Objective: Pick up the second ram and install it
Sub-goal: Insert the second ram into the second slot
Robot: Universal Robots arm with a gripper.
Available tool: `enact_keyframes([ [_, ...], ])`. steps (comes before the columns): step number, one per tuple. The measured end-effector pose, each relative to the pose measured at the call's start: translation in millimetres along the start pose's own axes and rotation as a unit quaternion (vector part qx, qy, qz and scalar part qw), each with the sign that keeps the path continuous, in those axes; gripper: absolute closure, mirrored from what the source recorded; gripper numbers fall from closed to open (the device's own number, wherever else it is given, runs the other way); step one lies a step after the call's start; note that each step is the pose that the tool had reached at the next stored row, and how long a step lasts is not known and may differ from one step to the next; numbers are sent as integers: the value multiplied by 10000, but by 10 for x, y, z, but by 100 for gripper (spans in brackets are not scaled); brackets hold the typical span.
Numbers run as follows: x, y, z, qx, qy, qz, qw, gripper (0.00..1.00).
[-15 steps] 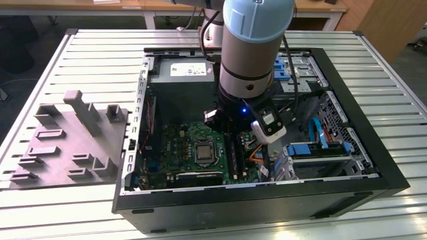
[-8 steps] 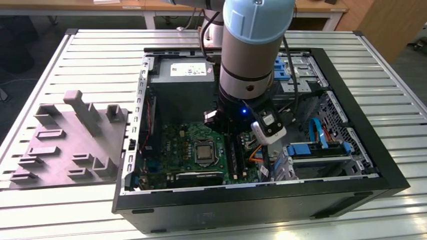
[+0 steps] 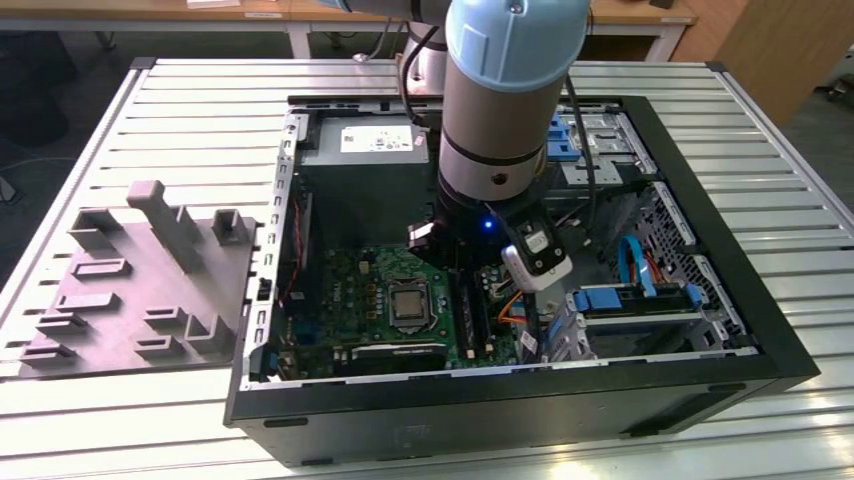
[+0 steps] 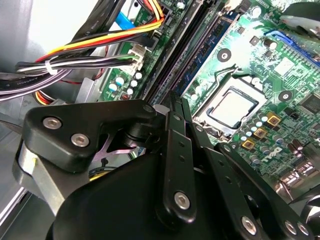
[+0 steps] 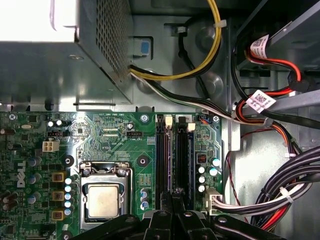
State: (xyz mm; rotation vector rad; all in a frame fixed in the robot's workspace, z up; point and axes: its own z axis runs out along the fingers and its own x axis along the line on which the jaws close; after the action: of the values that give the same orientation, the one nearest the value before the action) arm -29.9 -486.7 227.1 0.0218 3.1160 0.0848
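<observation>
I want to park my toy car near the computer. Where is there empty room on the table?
Free: the bare table slats on the exterior view's right of the computer case, and the slats between the grey tray and the table's far edge. Inside the case it is crowded with the arm, gripper and cables.

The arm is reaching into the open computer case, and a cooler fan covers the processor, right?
No fan: the first wrist view shows the processor bare and uncovered. The arm does reach into the open computer case.
</observation>
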Motion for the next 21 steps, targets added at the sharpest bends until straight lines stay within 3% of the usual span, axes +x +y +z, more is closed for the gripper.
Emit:
enact_keyframes([
  [21, 7, -2, 34, 0, 0, 1, 10000, 89],
])
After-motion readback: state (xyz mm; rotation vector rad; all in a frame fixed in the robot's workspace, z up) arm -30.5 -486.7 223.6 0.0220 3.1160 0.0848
